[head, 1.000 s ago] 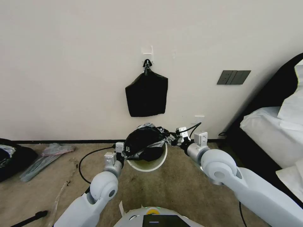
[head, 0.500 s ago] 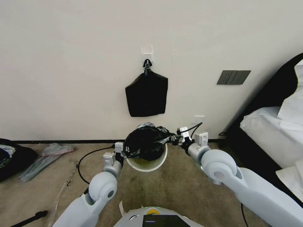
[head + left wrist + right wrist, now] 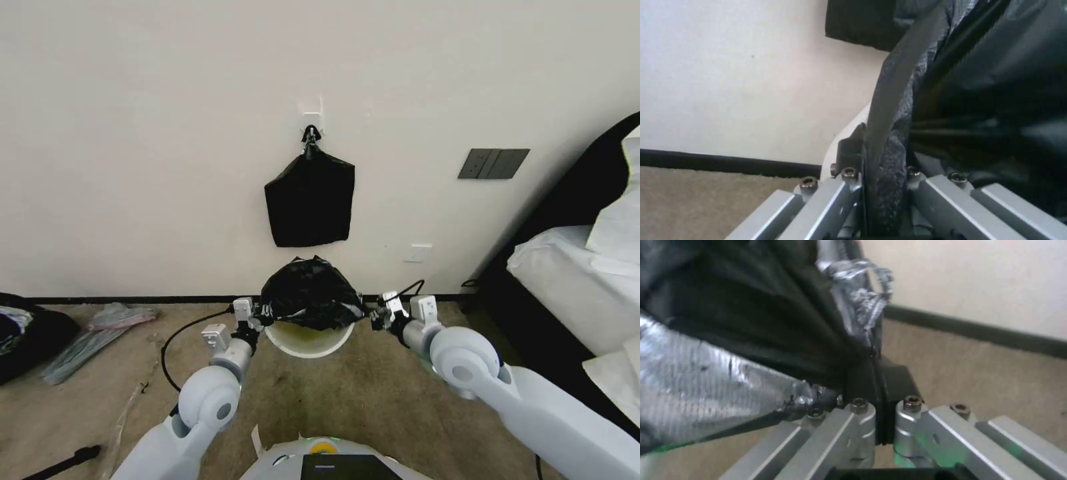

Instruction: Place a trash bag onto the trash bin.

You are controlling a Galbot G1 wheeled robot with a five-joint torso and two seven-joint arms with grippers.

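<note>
Above carpet (image 3: 373,400), both grippers pinch trash bag (image 3: 310,293).

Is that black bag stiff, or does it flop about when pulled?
Probably floppy: the trash bag crumples and sags between the left pincer and right pincer. Likely light, since small pinches hold it above the trash bin. Its glossy film may slip.

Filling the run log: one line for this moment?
left hand: shut on trash bag | right hand: shut on trash bag | bag stretched over trash bin
</note>
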